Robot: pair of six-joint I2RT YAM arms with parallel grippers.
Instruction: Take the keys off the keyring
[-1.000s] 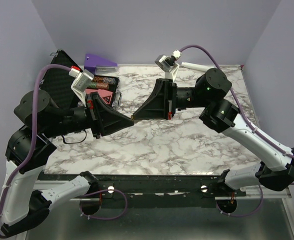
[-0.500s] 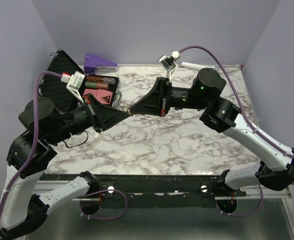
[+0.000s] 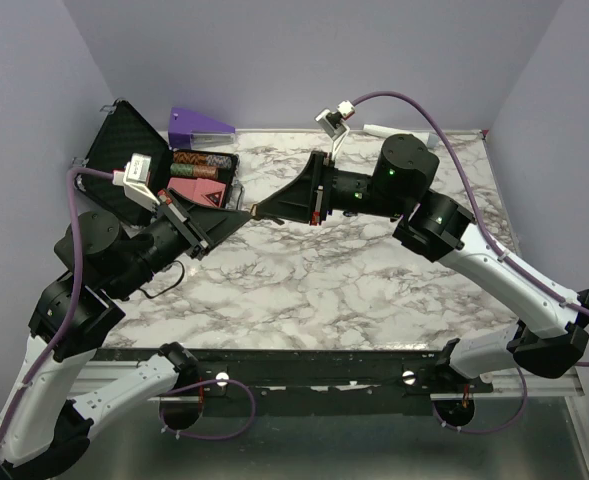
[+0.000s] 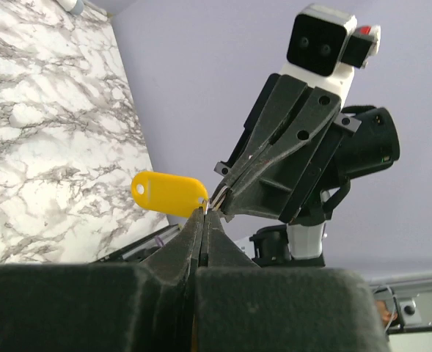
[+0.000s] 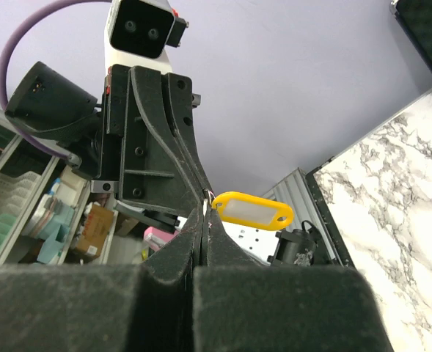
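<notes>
The keys show as a small yellow flat tag (image 4: 169, 193) on a thin metal ring (image 4: 217, 196); the tag also shows in the right wrist view (image 5: 252, 210) and as a tiny yellow spot in the top view (image 3: 255, 211). My left gripper (image 4: 203, 213) and right gripper (image 5: 206, 214) meet tip to tip above the table's back left (image 3: 251, 212). Both are shut, each pinching the ring, and the tag hangs free beside the tips. No separate key blades can be made out.
An open black case (image 3: 114, 160) lies at the back left with red and pink items (image 3: 199, 178) in it. A purple block (image 3: 199, 125) sits behind it. A white cylinder (image 3: 382, 131) lies at the back edge. A black cable (image 3: 164, 285) lies near the left arm.
Both grippers, still tip to tip on the ring, have moved together toward the back left. The left wrist has swung left and the right arm has reached farther left.
</notes>
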